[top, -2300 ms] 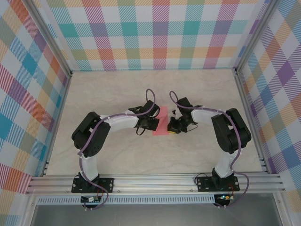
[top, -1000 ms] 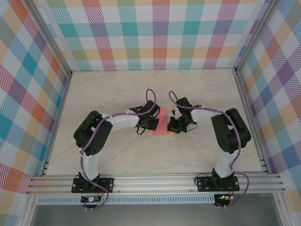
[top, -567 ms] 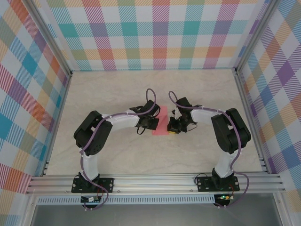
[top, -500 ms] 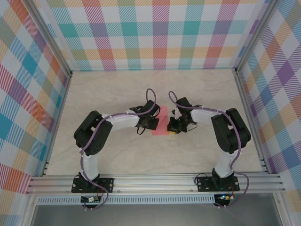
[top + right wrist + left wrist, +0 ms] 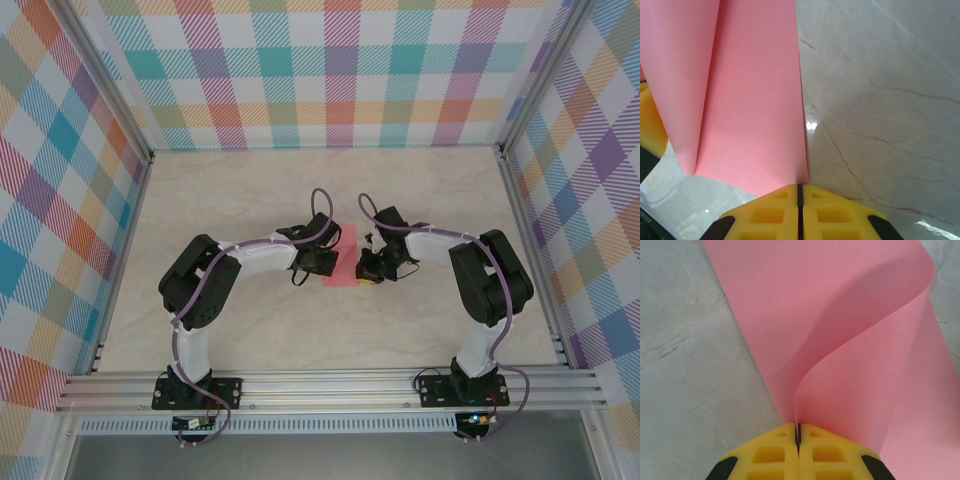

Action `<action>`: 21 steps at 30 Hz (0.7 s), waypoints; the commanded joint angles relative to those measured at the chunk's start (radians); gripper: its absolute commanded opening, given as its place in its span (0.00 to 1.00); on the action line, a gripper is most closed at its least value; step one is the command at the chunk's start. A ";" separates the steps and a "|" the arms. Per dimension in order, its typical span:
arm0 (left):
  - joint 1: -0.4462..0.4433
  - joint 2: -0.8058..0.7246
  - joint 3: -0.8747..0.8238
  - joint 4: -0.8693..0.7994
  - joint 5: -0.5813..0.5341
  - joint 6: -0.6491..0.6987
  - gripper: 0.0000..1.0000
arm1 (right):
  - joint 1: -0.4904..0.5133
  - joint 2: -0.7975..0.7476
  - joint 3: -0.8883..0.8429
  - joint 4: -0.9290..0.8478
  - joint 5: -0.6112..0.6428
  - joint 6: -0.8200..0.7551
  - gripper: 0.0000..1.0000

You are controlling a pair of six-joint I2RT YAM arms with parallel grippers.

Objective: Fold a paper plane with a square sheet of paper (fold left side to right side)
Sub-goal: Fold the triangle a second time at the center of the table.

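folding left over right: left gripper [image 5: 798,432] pinches the square sheet of paper [image 5: 840,340], arched ahead; closed right gripper [image 5: 800,189] touches its edge. next, likely: align edges.

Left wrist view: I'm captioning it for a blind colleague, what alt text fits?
The yellow left gripper, shut, pinches the edge of a pink square sheet of paper, whose held side curls up and arches to the right over the part lying flat. Pale marbled table shows on the left.

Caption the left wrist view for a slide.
Left gripper shut on an edge of the pink sheet, curled up over the table.
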 commanded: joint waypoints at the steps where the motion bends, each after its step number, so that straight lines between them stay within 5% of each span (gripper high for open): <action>1: 0.020 0.027 0.007 0.015 0.000 0.017 0.02 | 0.012 0.037 -0.001 -0.068 0.030 -0.022 0.09; 13: 0.019 0.010 -0.043 0.021 0.005 0.010 0.02 | -0.007 -0.079 0.016 0.003 -0.050 -0.004 0.08; 21: 0.018 0.008 -0.046 0.021 0.011 0.015 0.01 | -0.025 -0.050 0.021 0.267 -0.200 0.153 0.01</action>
